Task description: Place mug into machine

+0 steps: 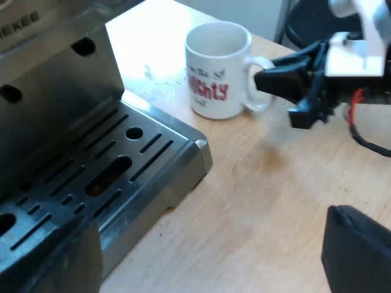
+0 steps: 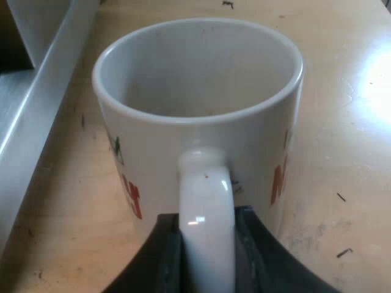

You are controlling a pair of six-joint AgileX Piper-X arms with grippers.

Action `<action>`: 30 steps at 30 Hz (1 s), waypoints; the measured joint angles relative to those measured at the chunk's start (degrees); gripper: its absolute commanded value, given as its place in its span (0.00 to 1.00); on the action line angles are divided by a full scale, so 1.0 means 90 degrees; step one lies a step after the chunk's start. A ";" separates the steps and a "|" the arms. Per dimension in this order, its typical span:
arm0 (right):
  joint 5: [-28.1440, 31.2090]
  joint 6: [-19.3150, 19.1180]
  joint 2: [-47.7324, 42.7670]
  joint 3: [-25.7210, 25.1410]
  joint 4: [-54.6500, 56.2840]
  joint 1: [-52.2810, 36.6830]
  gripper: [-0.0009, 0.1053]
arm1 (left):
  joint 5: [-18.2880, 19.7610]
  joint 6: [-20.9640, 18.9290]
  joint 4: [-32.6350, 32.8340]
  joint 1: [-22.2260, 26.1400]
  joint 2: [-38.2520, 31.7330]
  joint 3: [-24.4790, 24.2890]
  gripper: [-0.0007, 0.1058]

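Note:
A white mug (image 1: 217, 67) with red lettering stands upright on the wooden table, close beside the corner of the espresso machine's drip tray (image 1: 98, 177). It is empty inside (image 2: 198, 67). My right gripper (image 2: 206, 241) has its black fingers (image 2: 166, 256) pressed against both sides of the mug's handle (image 2: 204, 201). In the left wrist view that gripper (image 1: 275, 79) reaches the handle from the side away from the machine. My left gripper (image 1: 208, 262) hangs open over the table near the tray's edge, holding nothing.
The slotted metal drip tray and the machine's steel front wall (image 1: 55, 85) rise beside the mug. The tray's side edge (image 2: 36, 116) runs close along the mug. Bare wooden table (image 1: 263, 195) spreads around it. A dark round object (image 1: 302, 24) sits beyond the table edge.

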 measured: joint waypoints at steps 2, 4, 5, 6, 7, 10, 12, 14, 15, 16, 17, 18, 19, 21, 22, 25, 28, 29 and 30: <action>0.0000 0.0000 -0.0278 0.0045 0.0256 0.0000 0.01 | -0.0034 0.0012 0.0000 0.0000 -0.0159 0.0000 0.63; 0.0000 0.0000 -0.0530 0.0045 0.0519 0.0000 0.01 | -0.0035 0.0012 0.0000 0.0000 -0.0340 0.0000 0.65; 0.0000 -0.0024 -0.0716 0.0045 0.0693 0.0000 0.01 | -0.0035 0.0012 0.0000 0.0000 -0.0477 0.0000 0.66; 0.0000 -0.0059 -0.0900 0.0059 0.0824 0.0000 0.01 | -0.0035 0.0012 0.0000 0.0000 -0.0612 0.0000 0.67; 0.0000 -0.0099 -0.1063 0.0062 0.0931 0.0000 0.01 | -0.0035 0.0012 0.0000 0.0000 -0.0725 0.0000 0.69; 0.0000 -0.0152 -0.1605 0.0062 0.1287 0.0000 0.01 | -0.0035 -0.0038 0.0000 0.0000 -0.0937 0.0000 0.69; 0.0000 -0.0150 -0.1927 0.0062 0.1510 0.0000 0.01 | -0.0035 -0.0085 0.0000 0.0000 -0.1045 0.0000 0.69; 0.0000 -0.0165 -0.2257 0.0062 0.1789 0.0000 0.01 | -0.0035 -0.0132 0.0020 0.0000 -0.1174 0.0000 0.69; 0.0000 -0.0191 -0.2502 0.0062 0.1978 0.0000 0.01 | -0.0035 -0.0140 0.0086 0.0000 -0.1254 0.0000 0.69; 0.0000 -0.0297 -0.2734 0.0062 0.2194 0.0000 0.01 | -0.0086 -0.0150 0.0166 0.0000 -0.1320 0.0000 0.69; -0.0014 -0.0346 -0.2859 0.0062 0.2306 0.0000 0.01 | -0.0146 -0.0153 0.0259 0.0000 -0.1363 0.0000 0.69; -0.0082 -0.0401 -0.3106 0.0072 0.2548 0.0000 0.01 | -0.0214 -0.0151 0.0361 0.0000 -0.1420 0.0000 0.69; -0.0156 -0.0438 -0.3292 0.0069 0.2758 0.0000 0.01 | -0.0240 -0.0151 0.0448 0.0000 -0.1495 0.0000 0.69; -0.0276 -0.0459 -0.3673 0.0082 0.3060 0.0000 0.01 | -0.0245 -0.0151 0.0482 0.0000 -0.1585 0.0000 0.69; -0.0360 -0.0456 -0.3923 0.0077 0.3277 0.0000 0.01 | -0.0257 -0.0151 0.0480 0.0000 -0.1672 0.0000 0.69; -0.0414 -0.0456 -0.4457 0.0077 0.3713 0.0000 0.01 | -0.0261 -0.0151 0.0571 0.0000 -0.1888 0.0000 0.69; -0.0622 -0.0456 -0.5060 0.0077 0.4210 0.0000 0.01 | -0.0261 -0.0151 0.0853 0.0000 -0.2119 0.0000 0.69; -0.0649 -0.0456 -0.5162 0.0077 0.4302 0.0000 0.01 | -0.0282 -0.0163 0.0908 0.0000 -0.2146 0.0000 0.69; -0.0684 -0.0456 -0.5258 0.0077 0.4386 0.0000 0.01 | -0.0310 -0.0159 0.0976 0.0000 -0.2215 0.0000 0.69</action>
